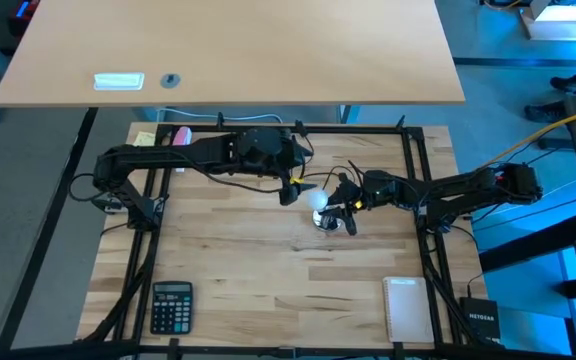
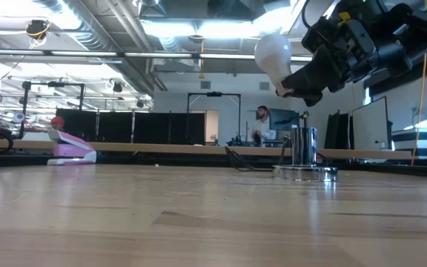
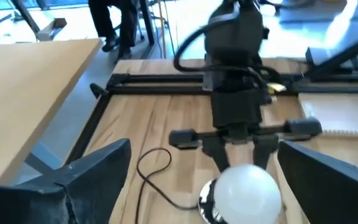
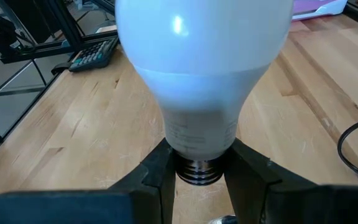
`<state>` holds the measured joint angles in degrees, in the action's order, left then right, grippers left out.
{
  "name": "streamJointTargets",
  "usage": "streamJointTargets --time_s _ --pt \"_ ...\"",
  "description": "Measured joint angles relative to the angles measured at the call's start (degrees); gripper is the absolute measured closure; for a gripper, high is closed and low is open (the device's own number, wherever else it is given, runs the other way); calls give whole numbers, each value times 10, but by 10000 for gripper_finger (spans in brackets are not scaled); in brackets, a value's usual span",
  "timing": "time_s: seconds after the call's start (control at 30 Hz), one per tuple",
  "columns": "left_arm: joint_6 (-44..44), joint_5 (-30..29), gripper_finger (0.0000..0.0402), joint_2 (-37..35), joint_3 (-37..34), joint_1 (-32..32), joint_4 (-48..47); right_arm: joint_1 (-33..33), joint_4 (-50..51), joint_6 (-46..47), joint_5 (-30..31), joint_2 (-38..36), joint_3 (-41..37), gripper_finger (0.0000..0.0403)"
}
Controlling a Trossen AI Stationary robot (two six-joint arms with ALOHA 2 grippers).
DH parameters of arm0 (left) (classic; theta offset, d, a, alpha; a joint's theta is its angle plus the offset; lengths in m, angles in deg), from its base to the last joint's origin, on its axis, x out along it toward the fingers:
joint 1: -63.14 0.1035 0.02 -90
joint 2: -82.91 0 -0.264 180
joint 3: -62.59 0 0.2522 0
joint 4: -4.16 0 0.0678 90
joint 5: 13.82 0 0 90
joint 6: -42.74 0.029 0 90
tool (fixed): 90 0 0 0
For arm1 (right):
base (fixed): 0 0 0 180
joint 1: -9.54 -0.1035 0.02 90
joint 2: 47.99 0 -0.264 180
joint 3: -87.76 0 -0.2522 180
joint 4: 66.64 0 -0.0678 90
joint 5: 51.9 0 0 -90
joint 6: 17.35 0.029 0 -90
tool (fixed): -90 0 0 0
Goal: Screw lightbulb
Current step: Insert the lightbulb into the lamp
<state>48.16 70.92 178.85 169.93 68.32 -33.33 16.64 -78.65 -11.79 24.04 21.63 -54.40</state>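
- High view: my right gripper (image 1: 340, 207) reaches in to the middle of the table (image 1: 268, 270), pinching the lightbulb (image 1: 317, 197) just above the silver socket (image 1: 325, 220). My left gripper (image 1: 306, 187) sits right beside the bulb, touching nothing that I can see.
- Low view: the socket (image 2: 305, 159) stands upright on the wood and nothing is in it; the lightbulb (image 2: 274, 54) hangs tilted above it, screw base in my right gripper (image 2: 296, 87).
- Left wrist view: my left fingers (image 3: 98, 168) are spread wide, with the lightbulb (image 3: 246, 193) between them but clear of both.
- Right wrist view: my right fingers (image 4: 156, 173) press on the lightbulb (image 4: 201, 74) at its threaded base. A calculator (image 4: 94, 53) lies near the table edge.
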Motion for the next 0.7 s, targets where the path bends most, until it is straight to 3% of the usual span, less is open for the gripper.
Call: streamJointTargets --time_s 0.4,0.7 --pt "-98 5 21 16 -5 -18 -51 0 1 1 0 0 -1 291" --pt "-155 76 25 78 8 -3 -51 0 -5 1 1 0 -1 291"
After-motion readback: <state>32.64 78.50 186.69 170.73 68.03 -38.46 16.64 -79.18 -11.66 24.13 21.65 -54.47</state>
